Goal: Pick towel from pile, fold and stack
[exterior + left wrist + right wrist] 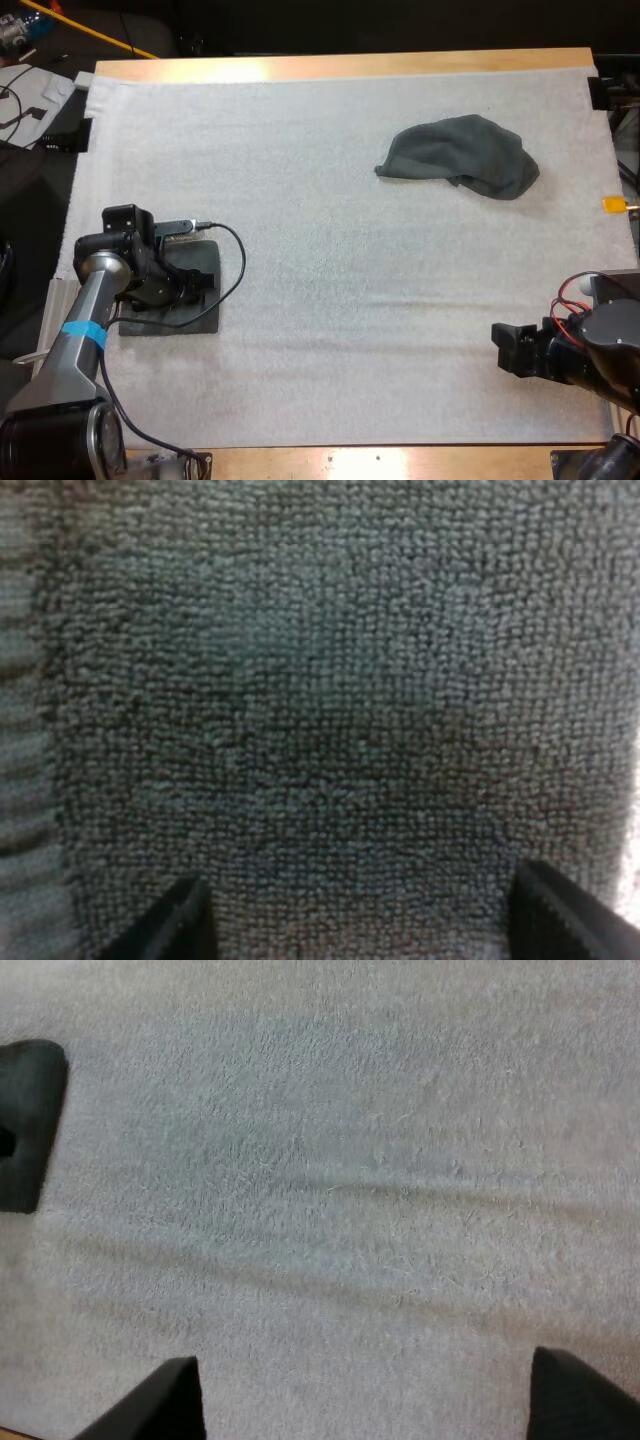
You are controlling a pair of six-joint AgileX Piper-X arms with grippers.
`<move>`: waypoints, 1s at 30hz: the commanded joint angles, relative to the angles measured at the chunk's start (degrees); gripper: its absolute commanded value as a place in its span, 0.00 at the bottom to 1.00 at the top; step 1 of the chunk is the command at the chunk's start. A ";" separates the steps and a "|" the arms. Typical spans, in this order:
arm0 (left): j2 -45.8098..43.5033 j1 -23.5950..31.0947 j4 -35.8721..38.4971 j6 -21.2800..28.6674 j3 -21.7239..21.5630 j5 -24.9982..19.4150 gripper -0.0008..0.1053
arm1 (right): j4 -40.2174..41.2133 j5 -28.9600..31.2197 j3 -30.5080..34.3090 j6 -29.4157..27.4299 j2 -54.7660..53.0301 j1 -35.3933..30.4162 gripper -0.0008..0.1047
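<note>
A crumpled dark grey-green towel lies on the far right part of the white mat. A folded towel rests flat at the mat's left side. My left gripper hovers right over it, pointing down. The left wrist view has the folded towel's looped weave very close, with my left gripper open, its fingers standing apart above the cloth. My right gripper hangs high over bare mat at the near right. It is open with nothing between its fingers, and the folded towel lies far off.
The mat shows soft ripples ahead of my right gripper. The wooden table edge runs along the far side and the near side. Clutter and cables lie off the table at the far left.
</note>
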 commanded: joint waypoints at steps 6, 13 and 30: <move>-7.59 -0.03 0.93 -0.50 -4.92 0.29 0.56 | -0.39 -0.02 -0.18 -0.49 -0.36 0.00 0.62; -19.32 -0.05 1.91 -0.91 -6.30 1.71 0.56 | -0.95 -0.10 -0.18 -0.76 -0.56 0.01 0.61; -35.85 -9.32 6.95 -2.21 -6.28 6.49 0.56 | -15.08 -0.47 -0.43 -5.31 1.61 0.16 0.62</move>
